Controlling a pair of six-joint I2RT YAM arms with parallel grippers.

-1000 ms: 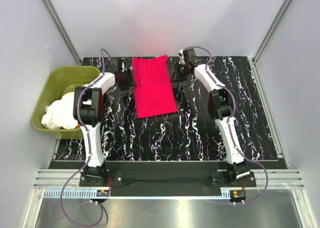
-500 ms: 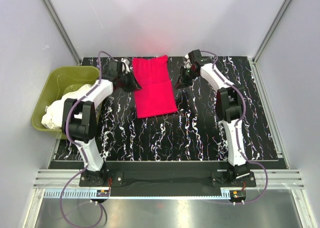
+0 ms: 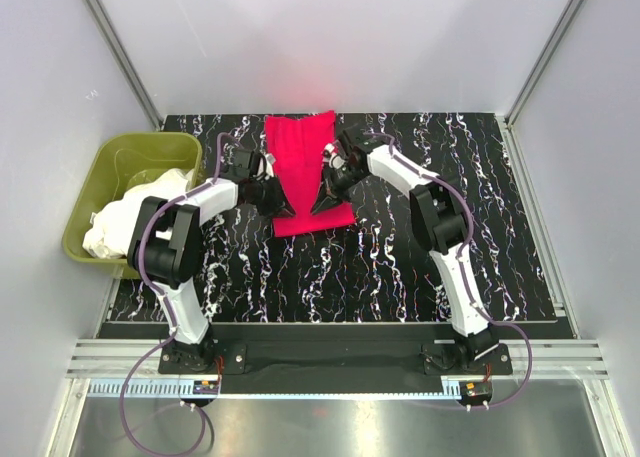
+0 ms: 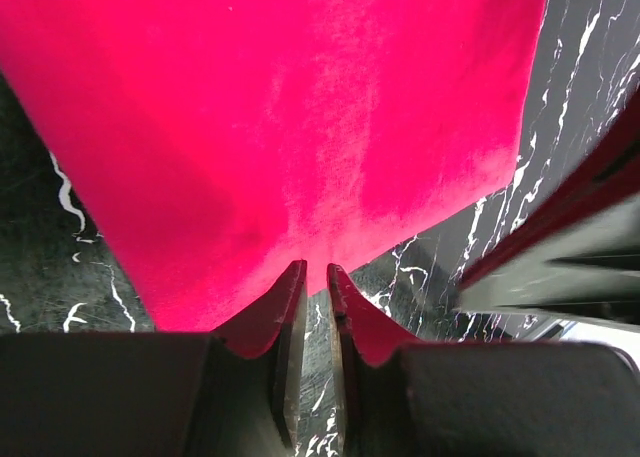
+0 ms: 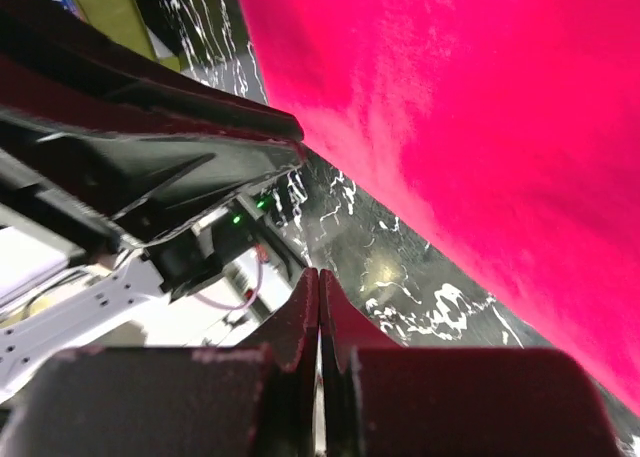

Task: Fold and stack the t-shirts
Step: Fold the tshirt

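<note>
Rig inventory, as I read it off my feeds.

- Left arm and right arm, both bolted to the black mounting bar: white moulded links with bulky black joint housings between them.
- Purple cables: thin, looping out past each end of that bar and running up along both arms.
- Left gripper and right gripper: dark tapered fingers on matte black bodies.

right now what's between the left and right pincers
The folded red t-shirt, lying on the black marbled table. The top external view shows the left pincer at its left edge and the right pincer over its right side.
</note>
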